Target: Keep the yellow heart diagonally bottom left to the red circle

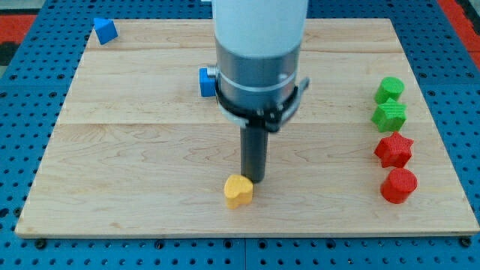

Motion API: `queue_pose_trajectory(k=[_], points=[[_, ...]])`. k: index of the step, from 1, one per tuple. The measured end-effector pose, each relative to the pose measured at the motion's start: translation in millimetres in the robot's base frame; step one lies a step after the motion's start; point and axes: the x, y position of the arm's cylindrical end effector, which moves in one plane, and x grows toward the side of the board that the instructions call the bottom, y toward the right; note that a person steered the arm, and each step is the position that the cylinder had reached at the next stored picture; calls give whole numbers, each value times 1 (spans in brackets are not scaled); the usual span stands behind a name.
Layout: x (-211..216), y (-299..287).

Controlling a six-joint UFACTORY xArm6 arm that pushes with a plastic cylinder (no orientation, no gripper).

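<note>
Arm: the pale cylinder (260, 52) comes down from the view's top at the middle, ending in a dark rod.
My tip (254, 180): it sits on the wooden board (135, 172), just above and to the view's right of the yellow heart, so close that I cannot tell whether they touch.
Jaws: there are none on this arm, only the plain rod, so nothing is clasped.
Yellow heart (238, 191): near the board's bottom edge, about mid-width. Its lobes seem to face the view's top right and its point the bottom left, so the long axis runs on that diagonal; the shape is small and I am not sure of this.
Red circle (397, 185): far to the view's right, near the bottom right corner, well apart from the heart and roughly level with it.
Red star (394, 150): just above the red circle.
Green blocks: one (390, 116) above the red star, another (389, 90) above that, shapes unclear.
Blue blocks: one (106, 31) at the top left corner; one (206, 81) partly hidden behind the arm.
</note>
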Motion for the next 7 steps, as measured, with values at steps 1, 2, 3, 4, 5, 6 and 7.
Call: queue_pose_trajectory(k=[1,2,3,4,5,6,7], points=[[21,21],[35,77],[63,20],[22,-5],[-10,-56],[35,-41],[64,-62]])
